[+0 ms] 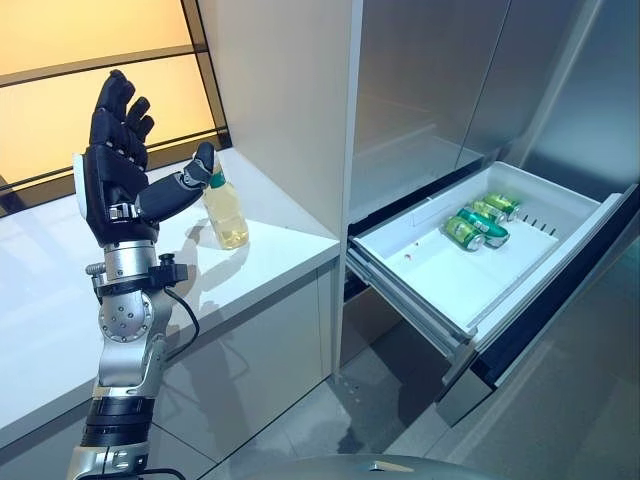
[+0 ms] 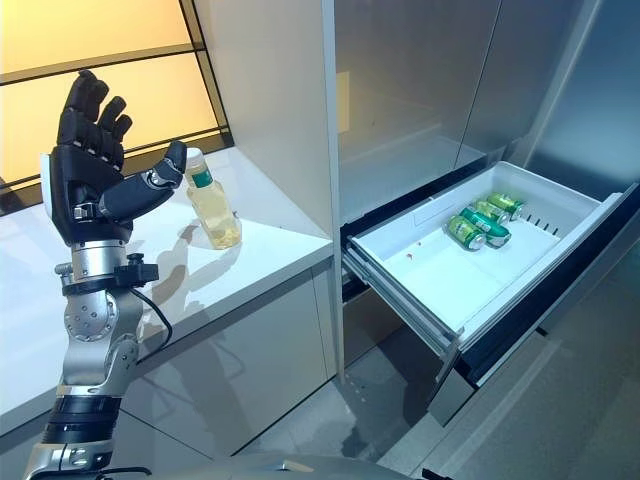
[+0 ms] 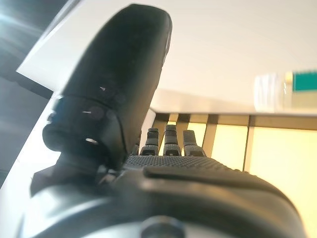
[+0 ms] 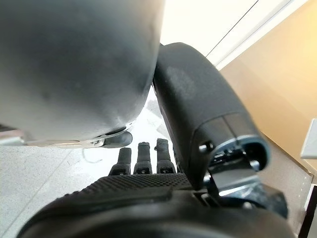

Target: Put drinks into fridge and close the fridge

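Observation:
A clear bottle (image 1: 226, 210) of yellowish drink, with a green label and white cap, stands upright on the white counter (image 1: 270, 255) near the fridge's side wall. My left hand (image 1: 112, 175) is raised just left of it, open, fingers straight up and thumb reaching towards the bottle's neck without closing on it. In the left wrist view the bottle (image 3: 283, 90) shows past the thumb (image 3: 124, 74). The fridge drawer (image 1: 450, 280) is pulled out, with several green cans (image 1: 478, 225) lying at its back. My right hand (image 4: 143, 191) shows only in its own wrist view, fingers relaxed and empty.
The steel fridge front (image 1: 430, 90) rises above the open drawer, whose dark front panel (image 1: 560, 300) juts out over the grey floor. A tall white panel (image 1: 285, 90) stands between counter and fridge. Lit amber window panes (image 1: 60, 90) lie behind the counter.

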You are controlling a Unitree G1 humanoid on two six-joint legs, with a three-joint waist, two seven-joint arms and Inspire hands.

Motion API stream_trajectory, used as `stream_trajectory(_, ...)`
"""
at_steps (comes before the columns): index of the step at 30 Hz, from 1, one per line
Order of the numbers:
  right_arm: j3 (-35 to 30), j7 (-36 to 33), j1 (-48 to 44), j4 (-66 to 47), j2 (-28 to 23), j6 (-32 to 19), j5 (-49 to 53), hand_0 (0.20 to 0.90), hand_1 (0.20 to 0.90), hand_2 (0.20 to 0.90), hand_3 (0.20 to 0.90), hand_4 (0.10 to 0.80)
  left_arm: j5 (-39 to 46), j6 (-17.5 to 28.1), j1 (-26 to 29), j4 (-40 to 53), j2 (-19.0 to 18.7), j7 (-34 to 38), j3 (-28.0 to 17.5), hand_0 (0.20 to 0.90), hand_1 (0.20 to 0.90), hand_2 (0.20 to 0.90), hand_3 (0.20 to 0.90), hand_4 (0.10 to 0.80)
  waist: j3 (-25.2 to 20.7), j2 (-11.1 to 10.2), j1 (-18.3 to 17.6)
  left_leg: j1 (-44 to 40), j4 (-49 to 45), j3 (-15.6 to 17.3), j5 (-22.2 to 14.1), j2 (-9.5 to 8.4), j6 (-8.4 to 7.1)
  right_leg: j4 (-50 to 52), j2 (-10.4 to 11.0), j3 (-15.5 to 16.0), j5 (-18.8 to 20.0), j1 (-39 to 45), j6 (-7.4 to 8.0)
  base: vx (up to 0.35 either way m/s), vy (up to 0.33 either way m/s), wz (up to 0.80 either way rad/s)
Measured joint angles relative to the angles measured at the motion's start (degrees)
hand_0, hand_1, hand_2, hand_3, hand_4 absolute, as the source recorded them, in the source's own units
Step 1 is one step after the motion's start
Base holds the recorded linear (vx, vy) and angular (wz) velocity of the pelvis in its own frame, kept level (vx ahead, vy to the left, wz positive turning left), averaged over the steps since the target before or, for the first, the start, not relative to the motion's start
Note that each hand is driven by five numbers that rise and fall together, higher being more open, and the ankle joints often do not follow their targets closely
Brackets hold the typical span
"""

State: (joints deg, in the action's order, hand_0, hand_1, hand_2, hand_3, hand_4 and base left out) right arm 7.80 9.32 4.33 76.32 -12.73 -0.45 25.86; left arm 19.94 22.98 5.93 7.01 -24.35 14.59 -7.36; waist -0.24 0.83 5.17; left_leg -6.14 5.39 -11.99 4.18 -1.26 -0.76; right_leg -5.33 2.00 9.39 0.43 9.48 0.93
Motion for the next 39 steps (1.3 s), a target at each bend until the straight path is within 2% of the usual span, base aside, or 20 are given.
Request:
stream_trajectory(9,0.06,0.03,-0.59,-0.01,-0.56,1.11,-0.05,0.9,0.9,0.9,0.9,0.8,-0.16,-0.4,0.0,-8.7,-0.76,0.39,2.19,0.9,0.9,0.9,0.9,0.8,0.75,0.27,-0.19,0.03,0.0,-0.61,0.05,0.12,0.08,0.02,-0.12,0.61,-0.04,0.27,-0.08,0.008,0.005,0.04)
stream_trajectory(22,-0.15,1.05,-1.8,-0.05,-0.85,1.84,-1.06,0.9,0.9,0.9,0.9,0.8,2.6,-0.45,0.0,-12.4,-1.39,-7.72,2.64,0.9,0.9,0.9,0.9,0.8,1.64,0.69,-1.75,-0.68,0.01,0.57,0.09,0.16,-0.04,0.02,-0.09,-0.52,-0.03,0.43,-0.07,0.017,0.01,-0.04)
stream_trajectory(28,-0.18,1.18,-2.21,-0.17,-0.92,2.31,-1.79,0.9,0.9,0.9,0.9,0.8,2.55,-0.58,0.0,-17.01,-1.48,-8.08,3.07,0.9,0.9,0.9,0.9,0.8,1.76,0.85,-2.46,-1.29,0.01,1.48,-0.31,0.21,0.31,0.02,-0.08,-1.45,-0.02,0.63,-0.07,0.03,0.013,-0.07)
stream_trajectory(33,-0.18,1.17,-2.31,-0.26,-0.96,2.91,-1.79,0.9,0.9,0.9,0.9,0.8,2.38,-0.61,0.0,-17.18,-1.72,-7.39,3.07,0.9,0.9,0.9,0.9,0.8,1.77,0.83,-2.5,-1.69,0.0,2.24,-0.36,0.21,0.23,0.02,-0.05,-2.17,-0.02,0.72,-0.06,0.026,0.013,-0.08)
stream_trajectory(39,-0.19,1.17,-2.31,-1.0,-0.96,3.36,-1.86,0.9,0.9,0.9,0.9,0.8,1.82,-0.62,0.77,-20.51,-3.45,-6.11,3.1,0.9,0.9,0.9,0.9,0.8,1.76,0.85,-3.4,-2.22,0.01,2.82,-0.4,0.24,0.23,0.02,-0.03,-2.74,0.0,0.92,-0.05,0.017,0.013,-0.05)
